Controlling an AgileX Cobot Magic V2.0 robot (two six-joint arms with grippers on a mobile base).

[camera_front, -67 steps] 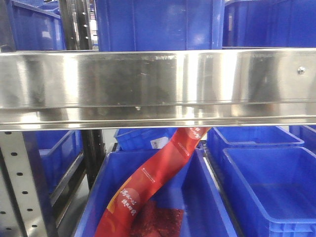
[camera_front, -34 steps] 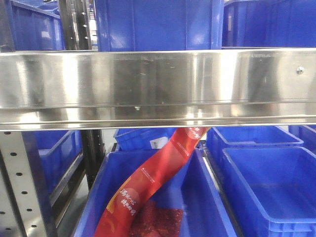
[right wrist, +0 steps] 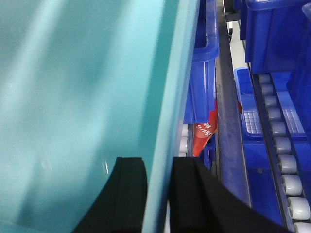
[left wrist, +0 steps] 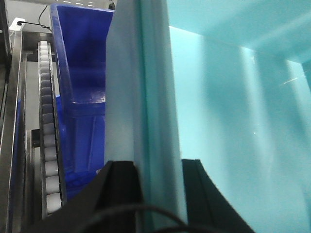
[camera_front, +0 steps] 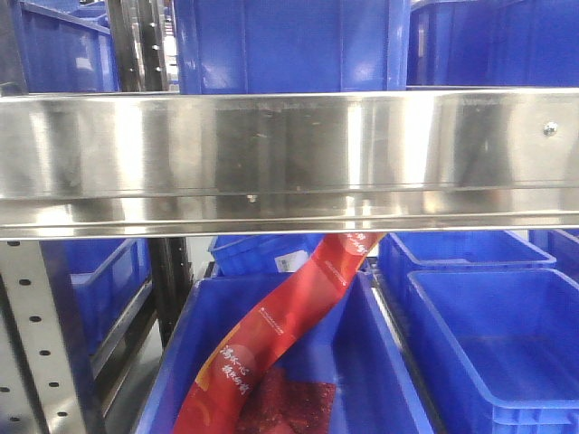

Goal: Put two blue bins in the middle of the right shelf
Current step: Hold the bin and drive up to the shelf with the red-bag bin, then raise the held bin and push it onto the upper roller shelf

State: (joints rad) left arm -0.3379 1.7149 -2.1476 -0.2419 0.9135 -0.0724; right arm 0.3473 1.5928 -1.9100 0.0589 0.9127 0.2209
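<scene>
With each end effector, left (left wrist: 146,194) and right (right wrist: 158,194), pinching a wall of the pale cyan plastic bin (left wrist: 233,121) (dark blue bins (left wrist: 80,68) crowd close), I risk snagging the white roller track (left wrist: 48,145).

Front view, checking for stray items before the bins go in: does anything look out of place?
Yes: a long red printed package leans diagonally out of a dark blue bin below the steel rail, its top hidden behind it.

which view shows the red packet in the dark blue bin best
The front-facing view: the red packet leans lengthwise in its bin under the steel rail. The right wrist shows only a sliver; the left wrist shows none.
</scene>
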